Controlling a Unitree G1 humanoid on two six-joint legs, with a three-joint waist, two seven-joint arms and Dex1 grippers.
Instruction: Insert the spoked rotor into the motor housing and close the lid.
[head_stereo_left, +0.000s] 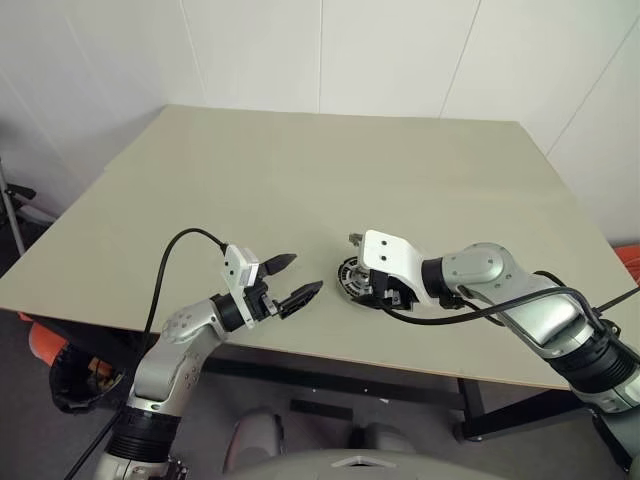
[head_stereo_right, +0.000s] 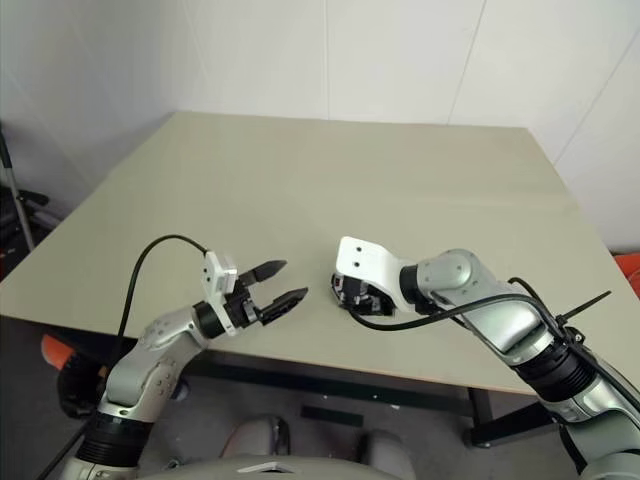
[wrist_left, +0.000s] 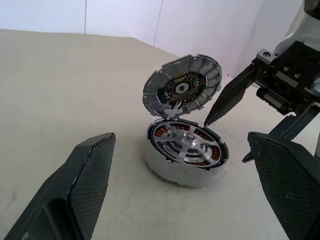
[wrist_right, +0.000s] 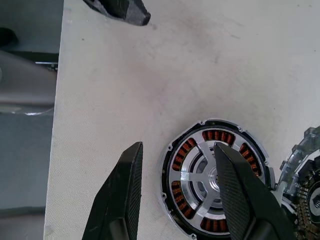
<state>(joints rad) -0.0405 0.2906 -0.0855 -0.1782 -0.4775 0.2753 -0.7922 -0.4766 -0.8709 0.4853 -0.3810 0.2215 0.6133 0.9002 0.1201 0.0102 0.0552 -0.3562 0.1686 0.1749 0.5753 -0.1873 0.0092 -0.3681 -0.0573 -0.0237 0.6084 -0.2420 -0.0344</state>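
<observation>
A: Beige table: where is the motor housing?

B: Near its front edge, spoked rotor seated inside, lid tilted up beside it.

A: Grippers?

B: Left gripper spread wide, empty; right gripper parted over the housing, grasping nothing.

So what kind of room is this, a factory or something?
More likely a small lab or test room than a factory: one plain beige table against bare white walls, with only an opened motor housing on it, its lid tipped up.
</observation>
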